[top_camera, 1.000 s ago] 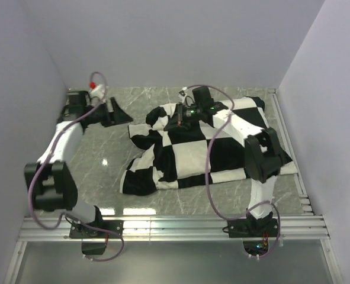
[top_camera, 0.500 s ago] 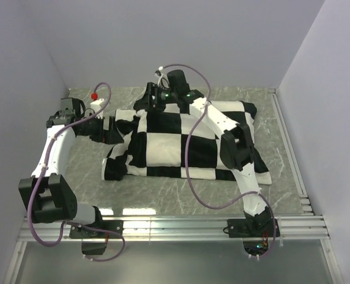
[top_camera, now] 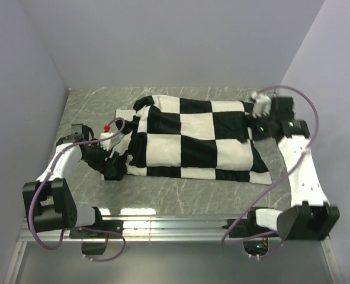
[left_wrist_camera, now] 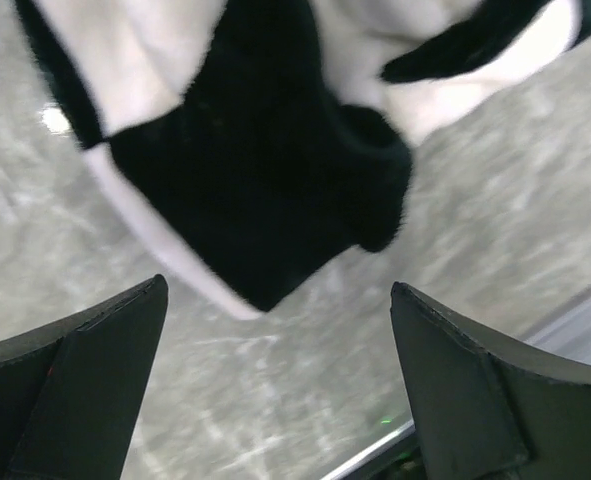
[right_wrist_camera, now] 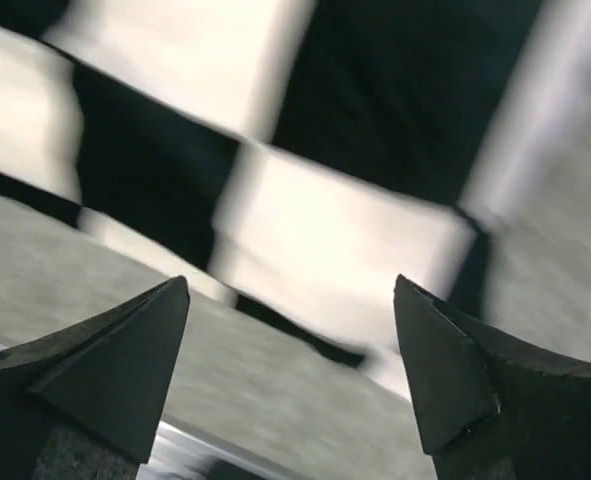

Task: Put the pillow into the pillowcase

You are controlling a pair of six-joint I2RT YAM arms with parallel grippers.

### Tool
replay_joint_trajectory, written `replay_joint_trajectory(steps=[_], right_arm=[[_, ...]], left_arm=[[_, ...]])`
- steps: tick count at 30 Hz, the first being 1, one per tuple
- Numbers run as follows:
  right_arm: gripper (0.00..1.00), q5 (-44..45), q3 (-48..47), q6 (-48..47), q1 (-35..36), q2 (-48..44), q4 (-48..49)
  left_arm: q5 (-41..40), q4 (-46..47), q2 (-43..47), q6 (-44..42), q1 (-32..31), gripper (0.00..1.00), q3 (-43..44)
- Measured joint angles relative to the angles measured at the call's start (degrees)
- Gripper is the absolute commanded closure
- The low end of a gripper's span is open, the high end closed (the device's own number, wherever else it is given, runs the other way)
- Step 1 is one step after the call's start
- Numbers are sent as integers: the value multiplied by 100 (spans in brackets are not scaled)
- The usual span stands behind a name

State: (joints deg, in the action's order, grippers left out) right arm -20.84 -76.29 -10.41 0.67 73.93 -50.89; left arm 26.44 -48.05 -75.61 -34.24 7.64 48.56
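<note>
The black-and-white checkered pillowcase (top_camera: 186, 139) lies spread lengthwise across the marble table and looks plump. The pillow is hidden; no cream fabric shows. My left gripper (top_camera: 112, 164) sits at the pillowcase's near-left corner. In the left wrist view it (left_wrist_camera: 280, 375) is open over bare table, with a black corner of the pillowcase (left_wrist_camera: 255, 190) just beyond the fingertips. My right gripper (top_camera: 250, 130) hovers over the right end of the pillowcase. It (right_wrist_camera: 290, 375) is open too and holds nothing, with the checkered cloth (right_wrist_camera: 345, 250) ahead of it, blurred.
The grey marble table (top_camera: 92, 112) is closed in by pale walls on the left, back and right. An aluminium rail (top_camera: 175, 225) runs along the near edge by the arm bases. Another rail (top_camera: 288, 142) lines the right side.
The right arm swung from the pillowcase's far-left edge to its right end and its jaws opened. The pillowcase lies about as flat and long as before. The left gripper moved nearer, to the near-left corner.
</note>
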Motion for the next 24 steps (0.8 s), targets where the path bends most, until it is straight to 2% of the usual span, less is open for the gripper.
replay_joint_trajectory(steps=[2, 6, 11, 16, 17, 18, 19, 20, 22, 23, 24], right_arm=[[9, 369, 734, -662, -595, -577, -236], [8, 964, 2194, -1620, -1416, -922, -365], [8, 1390, 3668, -2179, -1482, -612, 111], [10, 1563, 3998, -2269, -1482, -22, 824], [19, 1578, 3998, -2260, -1482, 125, 979], [20, 1565, 3923, -2249, -1482, 280, 970], [24, 1558, 3877, -2221, -1480, 365, 968], [41, 1565, 3827, -2194, -1473, 442, 940], [56, 1593, 3733, -2170, -1416, 566, 942], [79, 1626, 3692, -2138, -1368, 619, 946], [92, 1652, 3672, -2146, -1303, 651, 949]], left_arm=[[-201, 26, -9, -195, 0, 1, 0], [-529, 92, -85, -463, 0, 1, -7], [-702, 374, -247, -597, 0, 1, -236], [-682, 656, -658, -597, 0, 1, -428], [-682, 717, -721, -568, 0, 1, -407], [-660, 782, -754, -555, -2, 1, -385], [-656, 817, -802, -542, -2, 1, -350], [-636, 855, -870, -520, -2, 3, -302], [-619, 966, -1025, -448, -11, 12, -179], [-627, 1060, -1110, -398, -20, 33, -125], [-662, 1154, -1215, -321, -37, 48, -44]])
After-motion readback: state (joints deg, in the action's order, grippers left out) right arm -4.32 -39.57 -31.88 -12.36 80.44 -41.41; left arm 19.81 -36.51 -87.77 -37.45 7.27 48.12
